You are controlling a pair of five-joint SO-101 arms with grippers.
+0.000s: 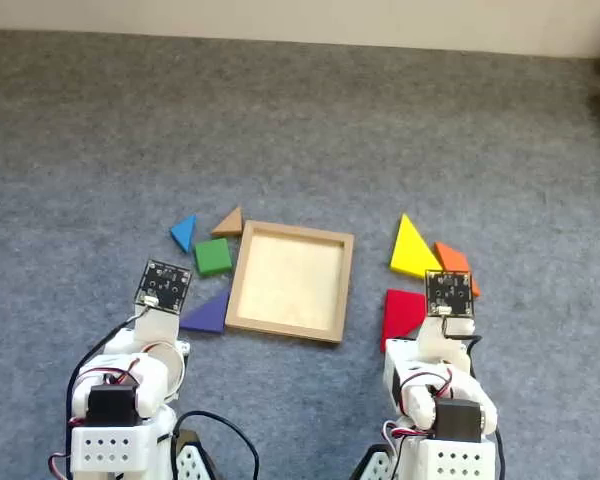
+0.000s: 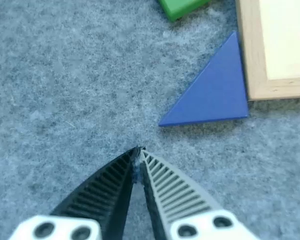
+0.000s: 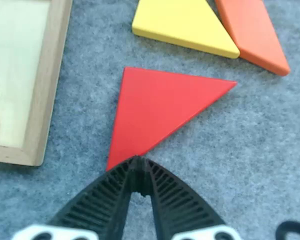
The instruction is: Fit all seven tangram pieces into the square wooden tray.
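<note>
The square wooden tray (image 1: 241, 271) lies empty in the middle of the grey carpet. To its left lie a light blue triangle (image 1: 184, 233), a tan triangle (image 1: 229, 222), a green square (image 1: 212, 256) and a dark blue triangle (image 1: 209, 314). To its right lie a yellow triangle (image 1: 411, 250), an orange parallelogram (image 1: 453, 259) and a red triangle (image 1: 402, 313). My left gripper (image 2: 139, 152) is shut and hovers just short of the dark blue triangle (image 2: 215, 92). My right gripper (image 3: 138, 161) is shut, its tips at the near corner of the red triangle (image 3: 157, 110).
Grey carpet (image 1: 300, 130) stretches open behind the tray and to both sides. Both arm bases stand at the front edge. The tray's wooden rim (image 2: 247, 55) runs right beside the dark blue triangle, and the tray's other rim (image 3: 47, 90) stands a short gap from the red triangle.
</note>
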